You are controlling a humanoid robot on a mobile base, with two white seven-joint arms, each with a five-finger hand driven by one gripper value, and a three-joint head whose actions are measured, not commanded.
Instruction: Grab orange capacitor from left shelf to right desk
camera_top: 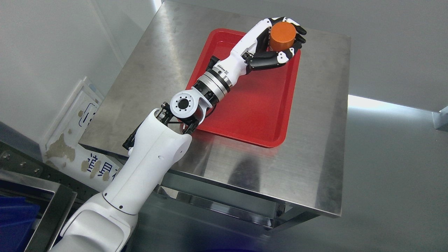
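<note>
Steel desk carries red tray; left hand wraps fingers around upright orange capacitor over tray's far right corner.

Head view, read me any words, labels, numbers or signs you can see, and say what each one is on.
White sign leaning below the steel table, lower left: worn blue characters, partly peeled and cut off by the arm, not readable.
Orange capacitor in the left hand: no print visible.
Red tray: no text.
</note>
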